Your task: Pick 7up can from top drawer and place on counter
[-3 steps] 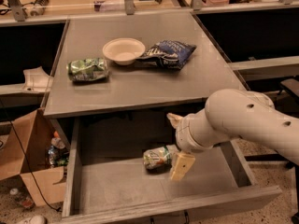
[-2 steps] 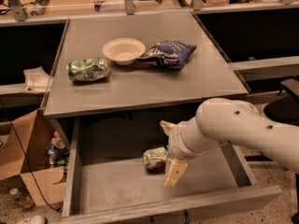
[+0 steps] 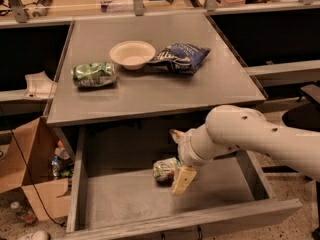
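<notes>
The 7up can (image 3: 163,169) lies on its side on the flat bottom of the open top drawer (image 3: 120,204), near the middle. My gripper (image 3: 178,157) has reached down into the drawer from the right. It is open, with one cream finger behind the can's right end and the other finger (image 3: 183,180) in front of it. The jaws stand on either side of that end and have not closed on it. The counter (image 3: 150,91) is the grey top just above the drawer.
On the counter lie a crinkled green bag (image 3: 94,74) at left, a white bowl (image 3: 132,54) and a dark blue chip bag (image 3: 180,58). A cardboard box (image 3: 35,184) with bottles stands on the floor left of the drawer.
My arm and gripper have moved left and a little lower in the drawer, bringing the open fingers up to the can's right end. The can has not moved.
</notes>
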